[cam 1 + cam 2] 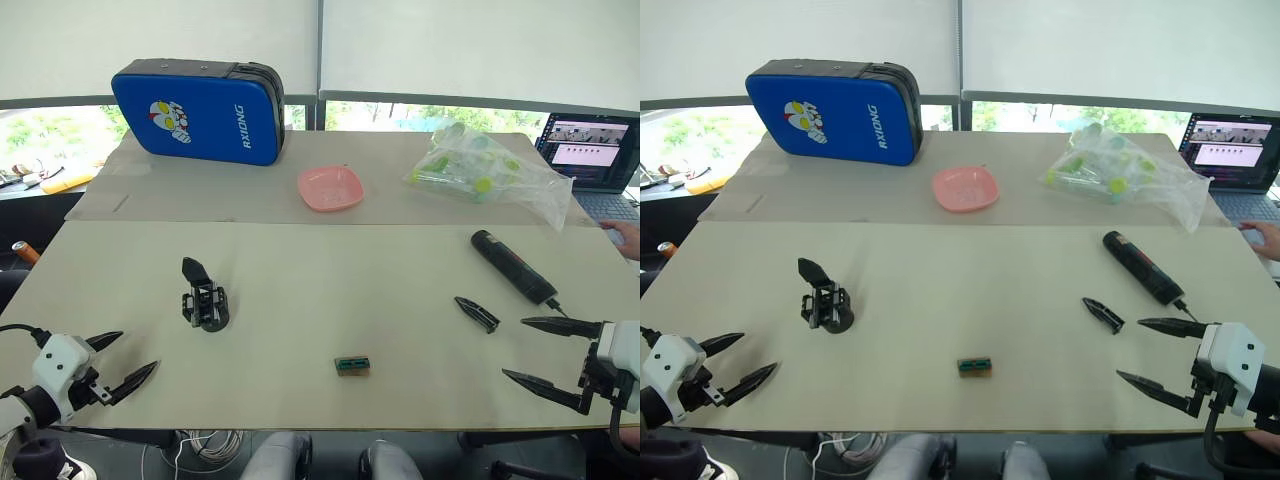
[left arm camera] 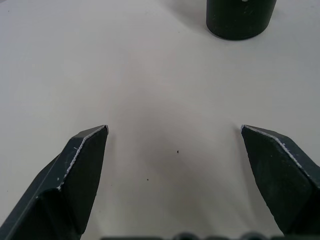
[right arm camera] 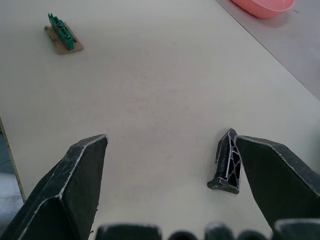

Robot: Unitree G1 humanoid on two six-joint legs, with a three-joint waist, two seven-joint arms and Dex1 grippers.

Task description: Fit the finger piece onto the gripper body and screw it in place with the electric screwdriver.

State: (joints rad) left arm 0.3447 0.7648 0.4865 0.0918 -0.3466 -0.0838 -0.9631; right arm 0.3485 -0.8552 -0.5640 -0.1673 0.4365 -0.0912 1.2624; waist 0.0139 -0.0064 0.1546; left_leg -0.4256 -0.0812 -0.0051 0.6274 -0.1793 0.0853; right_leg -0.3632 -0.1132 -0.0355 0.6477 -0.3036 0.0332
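On the desk [image 1: 300,300], in the head view, nothing was yet assembled: the gripper body [image 1: 205,298] stood toward the left edge, the finger piece [image 1: 477,313] lay loose toward the right edge, the electric screwdriver [image 1: 512,266] just beyond it. Left hand [image 1: 128,362] and right hand [image 1: 540,353] hovered wide open, empty, near the front corners. From the right wrist, the finger piece [image 3: 228,162] looked ribbed and tapered, beside one finger [image 3: 280,175].
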